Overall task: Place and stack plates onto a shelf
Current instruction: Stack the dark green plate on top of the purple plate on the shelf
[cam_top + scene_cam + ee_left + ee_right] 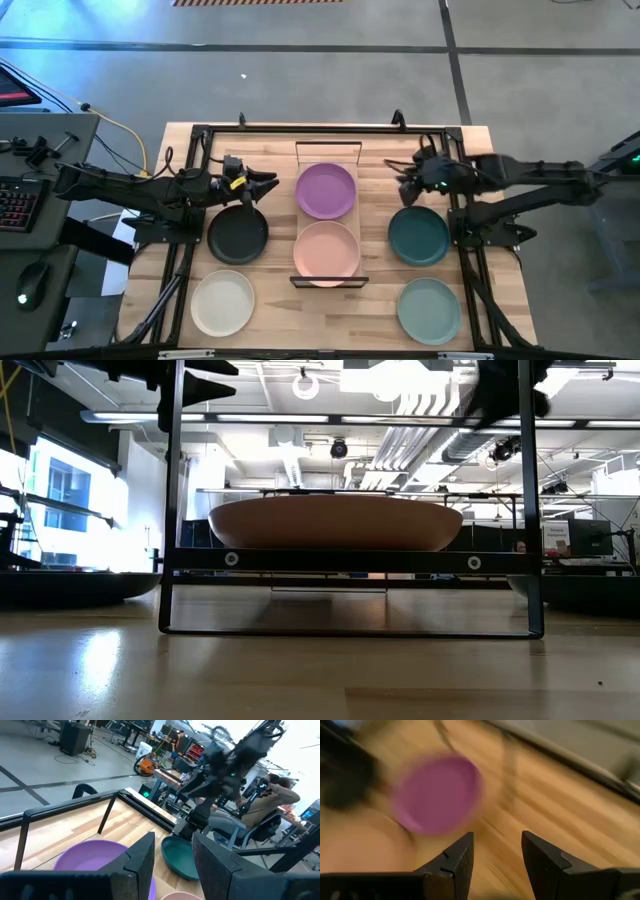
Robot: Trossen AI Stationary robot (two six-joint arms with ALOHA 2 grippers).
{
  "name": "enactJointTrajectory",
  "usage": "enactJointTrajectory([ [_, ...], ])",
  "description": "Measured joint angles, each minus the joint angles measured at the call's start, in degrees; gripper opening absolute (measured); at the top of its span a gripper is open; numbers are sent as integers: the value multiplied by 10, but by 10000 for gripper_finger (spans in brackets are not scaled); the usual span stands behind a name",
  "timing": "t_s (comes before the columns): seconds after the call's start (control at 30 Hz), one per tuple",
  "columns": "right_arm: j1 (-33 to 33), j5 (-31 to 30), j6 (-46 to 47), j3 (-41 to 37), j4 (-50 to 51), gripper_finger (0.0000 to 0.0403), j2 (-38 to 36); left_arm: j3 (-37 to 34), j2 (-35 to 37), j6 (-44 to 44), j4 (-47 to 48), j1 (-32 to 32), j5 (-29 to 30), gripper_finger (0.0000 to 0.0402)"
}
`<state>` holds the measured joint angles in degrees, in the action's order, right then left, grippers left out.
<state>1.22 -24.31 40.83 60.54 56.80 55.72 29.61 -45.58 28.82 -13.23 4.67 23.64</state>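
Observation:
The shelf [297,228] stands mid-table with the purple plate [325,190] on its far half and the pink plate [326,252] on its near half. In the low view the pink plate [335,523] rests on the shelf board [350,560]. The black plate [238,235] and the cream plate [222,302] lie on the table left of the shelf. The dark teal plate [418,236] and the pale green plate [428,310] lie to its right. My left gripper [268,183] [172,857] hovers open between the black and purple plates. My right gripper [402,172] [497,850] hovers open right of the purple plate [437,795].
A black metal frame [200,135] runs around the table's left, far and right sides, under both arms. A keyboard and mouse sit on a desk [30,190] left of the table. A seated person [280,795] shows beyond the table's right side.

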Motion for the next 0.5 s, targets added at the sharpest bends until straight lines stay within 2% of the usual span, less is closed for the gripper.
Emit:
enactJointTrajectory([
  [0.07,33,33,15,14,89,145,26,0,0,0,1,0,1,120],
  [0.13,63,81,15,5,134,145,49,0,0,-1,1,0,5,120],
  [0.3,117,196,-25,-70,120,145,94,0,0,-5,1,0,5,120],
  [0.5,150,245,-101,-118,113,145,152,0,0,-5,1,0,6,120],
])
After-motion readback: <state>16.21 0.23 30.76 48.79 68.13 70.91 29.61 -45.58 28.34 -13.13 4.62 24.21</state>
